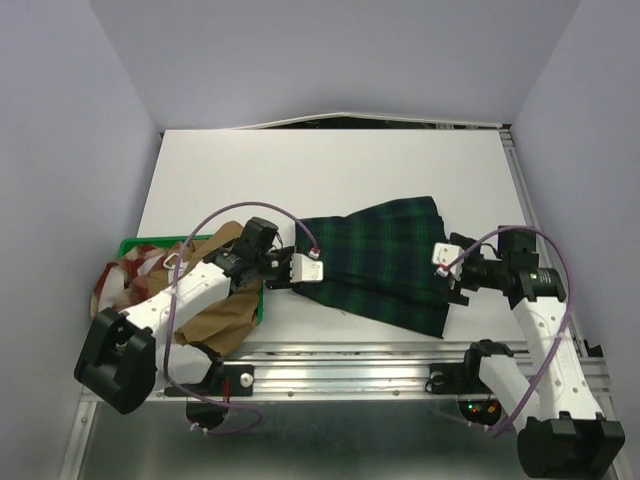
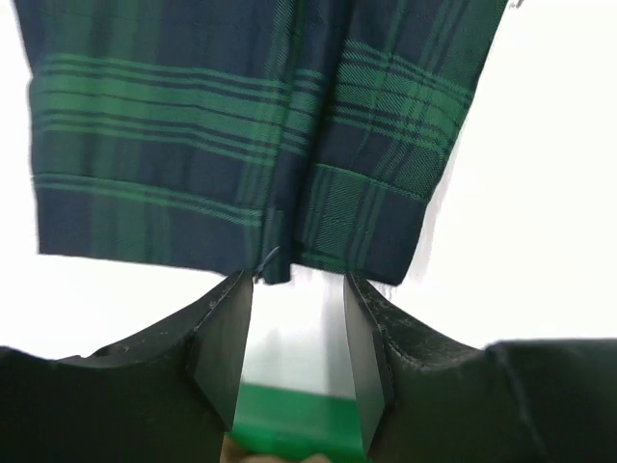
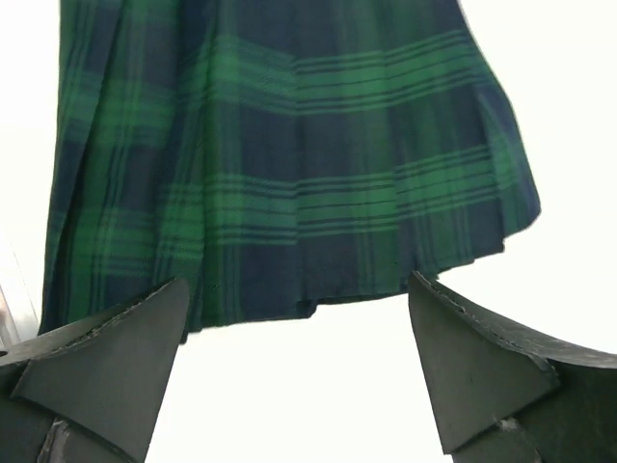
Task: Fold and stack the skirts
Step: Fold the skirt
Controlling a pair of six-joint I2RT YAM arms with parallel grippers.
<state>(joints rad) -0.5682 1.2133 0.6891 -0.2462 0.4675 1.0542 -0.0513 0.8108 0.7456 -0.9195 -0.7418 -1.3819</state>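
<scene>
Logging tartan skirt (image 1: 385, 260) flat on desk (image 1: 330, 170), between arms. Marking left end effector (image 2: 297, 289) released, tips at cloth edge; right end effector (image 3: 297, 289) released wide, empty. Noting tan skirt (image 1: 225, 315), checked skirt (image 1: 125, 275) heaped left.

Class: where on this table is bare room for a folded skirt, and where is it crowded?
Bare: far half of the white table, beyond the dark green-and-navy tartan skirt. Crowded: near-left corner, holding green plastic tray, tan-brown skirt, red-and-cream checked skirt.

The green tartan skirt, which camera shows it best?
The top external view: nearly the whole tartan skirt lies spread on the table. The left wrist view shows only one edge; the right wrist view shows only part of its pleats.
</scene>
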